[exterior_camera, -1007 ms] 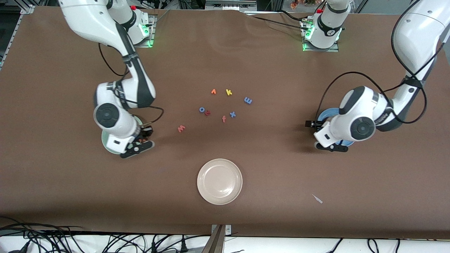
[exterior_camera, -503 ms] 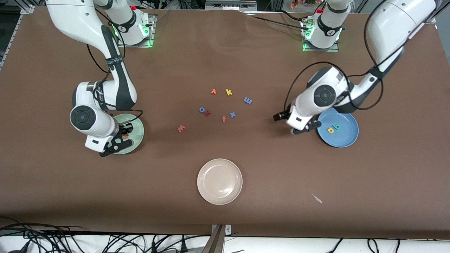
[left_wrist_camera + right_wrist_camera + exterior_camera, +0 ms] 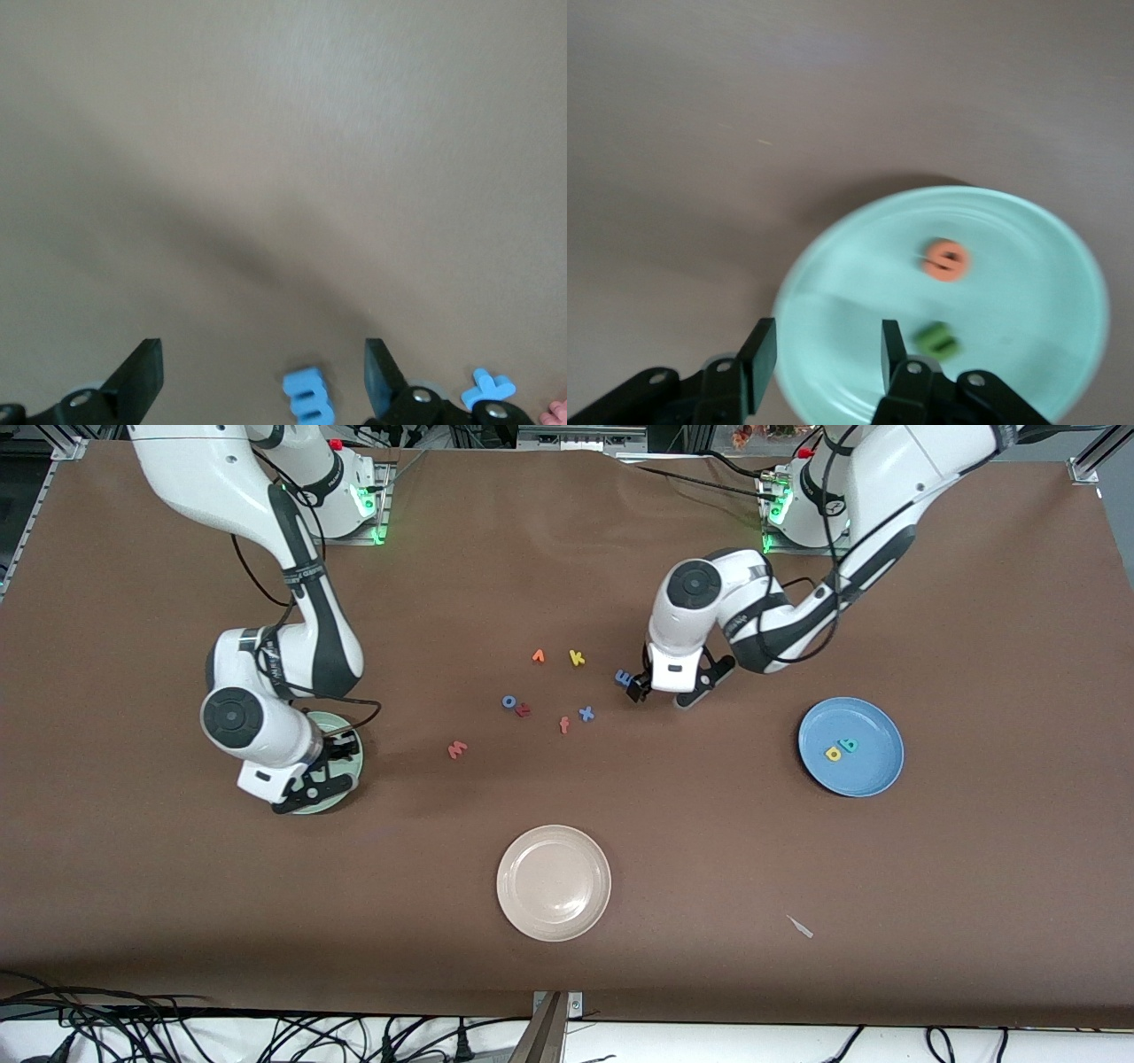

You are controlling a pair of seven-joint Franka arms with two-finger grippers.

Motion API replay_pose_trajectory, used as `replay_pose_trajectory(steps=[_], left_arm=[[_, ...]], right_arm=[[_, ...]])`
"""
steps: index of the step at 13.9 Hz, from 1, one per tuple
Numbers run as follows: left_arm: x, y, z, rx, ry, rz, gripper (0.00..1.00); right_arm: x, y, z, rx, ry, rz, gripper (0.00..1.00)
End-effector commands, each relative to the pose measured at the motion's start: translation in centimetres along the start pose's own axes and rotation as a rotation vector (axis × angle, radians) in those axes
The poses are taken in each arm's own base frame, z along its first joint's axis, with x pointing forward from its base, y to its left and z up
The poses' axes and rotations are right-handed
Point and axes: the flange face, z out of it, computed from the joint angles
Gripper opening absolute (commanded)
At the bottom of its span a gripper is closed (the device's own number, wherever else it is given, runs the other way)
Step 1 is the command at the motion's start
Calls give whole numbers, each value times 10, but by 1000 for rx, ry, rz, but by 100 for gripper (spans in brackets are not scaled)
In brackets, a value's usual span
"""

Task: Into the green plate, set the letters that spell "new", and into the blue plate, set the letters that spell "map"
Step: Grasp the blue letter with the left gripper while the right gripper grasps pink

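My left gripper (image 3: 663,691) hangs open over the blue m (image 3: 625,679). In the left wrist view the blue m (image 3: 307,397) lies on the table between the spread fingers of my left gripper (image 3: 261,381), touching neither. My right gripper (image 3: 827,352) is open and empty over the green plate (image 3: 1028,266), which holds the orange e (image 3: 946,259) and the olive n (image 3: 935,339). From the front, my right gripper (image 3: 319,772) covers much of the green plate (image 3: 353,760). The salmon w (image 3: 456,749) lies on the table. The blue plate (image 3: 873,775) holds the yellow p (image 3: 833,754) and the teal a (image 3: 849,745).
Mid-table lie an orange angular letter (image 3: 538,656), a yellow k (image 3: 577,658), a blue o (image 3: 508,701), a red letter (image 3: 523,710), a pink f (image 3: 564,725) and a blue x (image 3: 586,713). A beige plate (image 3: 554,841) sits nearer the front camera, with a white scrap (image 3: 800,926) beside it.
My left arm swung from the blue plate to over the blue m. My right gripper opened over the green plate and let go of the orange e.
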Motion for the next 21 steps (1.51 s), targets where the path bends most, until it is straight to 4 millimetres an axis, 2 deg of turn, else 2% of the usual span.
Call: replay_pose_trajectory(steps=[1, 2, 5, 7, 9, 11, 13, 16, 18, 20, 21], left_arm=[[-16, 14, 26, -21, 24, -84, 100], [-24, 17, 35, -25, 38, -108, 100], [-33, 31, 36, -35, 44, -167, 100], [-34, 30, 41, -32, 35, -190, 100], [-35, 30, 43, -26, 29, -195, 96], [-43, 29, 47, -21, 25, -206, 90], [-43, 29, 47, -19, 23, -218, 77], [-44, 28, 48, -18, 23, -237, 49], [-44, 28, 48, -19, 25, -238, 28], [-43, 28, 48, -22, 29, -229, 6], [-43, 28, 48, -20, 32, -221, 0]], right_arm=[[5, -51, -13, 44, 39, 62, 58], [8, -71, -14, 52, 63, 76, 61], [11, -118, -13, 52, 91, 103, 74], [10, -131, -9, 49, 120, 90, 79], [3, -161, 6, 42, 150, 85, 79], [-8, -165, 24, 41, 198, 93, 79], [-15, -167, 29, 42, 218, 90, 81], [-16, -171, 27, 43, 230, 82, 81], [-20, -182, 34, 43, 251, 63, 82], [-24, -184, 42, 42, 274, 57, 86], [-24, -184, 42, 40, 284, 42, 86]])
